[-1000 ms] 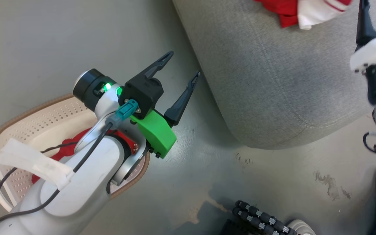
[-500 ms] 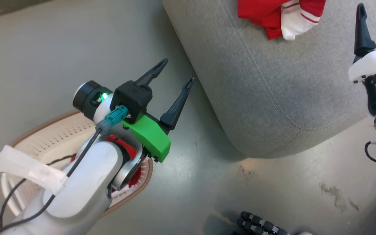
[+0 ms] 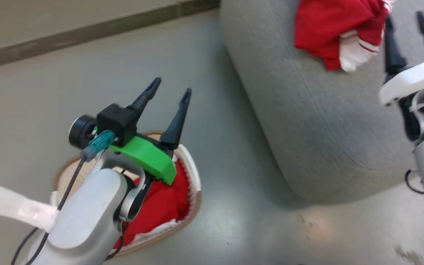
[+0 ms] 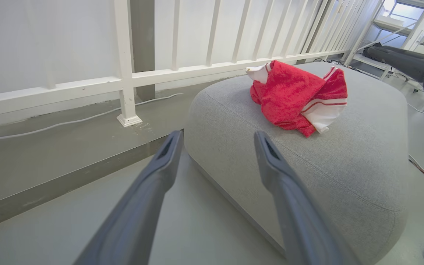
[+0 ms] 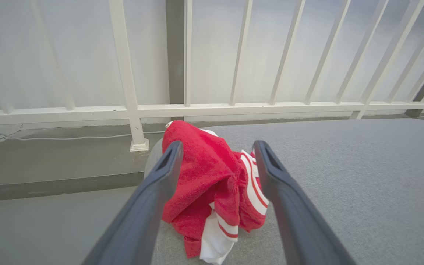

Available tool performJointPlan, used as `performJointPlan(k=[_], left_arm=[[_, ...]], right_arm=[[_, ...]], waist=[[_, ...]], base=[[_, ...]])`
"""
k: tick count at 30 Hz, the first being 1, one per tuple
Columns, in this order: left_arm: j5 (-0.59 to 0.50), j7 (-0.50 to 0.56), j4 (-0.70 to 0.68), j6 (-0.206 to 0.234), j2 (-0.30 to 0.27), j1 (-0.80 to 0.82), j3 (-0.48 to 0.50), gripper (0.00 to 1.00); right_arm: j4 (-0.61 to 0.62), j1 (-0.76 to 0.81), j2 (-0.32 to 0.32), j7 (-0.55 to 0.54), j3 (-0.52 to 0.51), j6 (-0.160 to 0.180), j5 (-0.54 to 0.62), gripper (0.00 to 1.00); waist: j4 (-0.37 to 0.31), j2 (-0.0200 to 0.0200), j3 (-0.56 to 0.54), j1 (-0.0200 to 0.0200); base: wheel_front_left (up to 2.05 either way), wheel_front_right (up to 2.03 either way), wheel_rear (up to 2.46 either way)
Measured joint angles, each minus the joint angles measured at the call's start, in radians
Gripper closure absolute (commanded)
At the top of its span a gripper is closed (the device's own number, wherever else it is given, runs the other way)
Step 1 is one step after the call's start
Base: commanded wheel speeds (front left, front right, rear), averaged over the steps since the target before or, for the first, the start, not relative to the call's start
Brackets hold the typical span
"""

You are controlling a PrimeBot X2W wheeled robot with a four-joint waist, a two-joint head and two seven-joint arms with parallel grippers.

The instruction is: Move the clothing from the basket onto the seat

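Head view: left fingers (image 3: 177, 119) open over floor past basket (image 3: 192, 167) holding red clothing (image 3: 164, 202); right fingers (image 3: 391, 55) open beside garment (image 3: 326, 29) on seat (image 3: 326, 121).

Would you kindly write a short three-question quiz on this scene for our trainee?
1. True or false: the basket is empty.
2. What does the left gripper hold? A) clothing B) the basket C) nothing
3. Fill in: the right gripper is open and points at a red garment lying on the ____.

Key:
1. False; red clothing lies in it.
2. C; its jaws stand open with nothing between them.
3. seat.
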State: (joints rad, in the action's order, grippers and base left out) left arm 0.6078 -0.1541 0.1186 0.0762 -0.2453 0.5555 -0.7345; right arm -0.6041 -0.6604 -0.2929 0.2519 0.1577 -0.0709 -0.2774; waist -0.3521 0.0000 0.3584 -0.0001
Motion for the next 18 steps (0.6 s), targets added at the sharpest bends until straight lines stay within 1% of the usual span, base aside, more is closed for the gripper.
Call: performJointPlan(k=[3, 5, 7, 9, 13, 18], left_arm=[[0.008, -0.028, 0.024, 0.008, 0.001, -0.029, 0.025, 0.0], [0.02, -0.049, 0.046, 0.012, 0.001, -0.061, 0.052, 0.0], [0.026, -0.051, 0.054, 0.012, 0.001, -0.071, 0.058, 0.0], [0.049, -0.058, 0.07, 0.018, 0.001, -0.095, 0.073, 0.0], [0.059, -0.068, 0.095, 0.022, -0.002, -0.143, 0.107, 0.0], [0.067, -0.08, 0.114, 0.031, -0.015, -0.196, 0.152, 0.0]], right_arm=[[0.002, 0.022, 0.016, 0.0, 0.019, -0.006, 0.006, 0.0], [0.002, 0.051, 0.025, 0.0, 0.029, -0.008, 0.007, 0.0], [0.002, 0.061, 0.029, 0.0, 0.033, -0.008, 0.007, 0.0], [0.007, 0.082, 0.041, 0.0, 0.041, -0.008, 0.01, 0.0], [0.02, 0.128, 0.069, 0.0, 0.047, -0.008, 0.01, 0.0], [0.038, 0.19, 0.085, 0.0, 0.055, -0.002, 0.01, 0.0]], waist=[[0.037, 0.0, -0.031, 0.0], [0.076, 0.0, -0.062, 0.0], [0.089, 0.0, -0.072, 0.0], [0.117, 0.0, -0.092, 0.0], [0.169, 0.0, -0.133, 0.0], [0.225, 0.0, -0.187, 0.0]], base=[[0.0, 0.0, 0.0], [0.0, 0.0, 0.0], [0.0, 0.0, 0.0], [0.0, 0.0, 0.0], [0.0, 0.0, 0.0], [0.0, 0.0, 0.0]])
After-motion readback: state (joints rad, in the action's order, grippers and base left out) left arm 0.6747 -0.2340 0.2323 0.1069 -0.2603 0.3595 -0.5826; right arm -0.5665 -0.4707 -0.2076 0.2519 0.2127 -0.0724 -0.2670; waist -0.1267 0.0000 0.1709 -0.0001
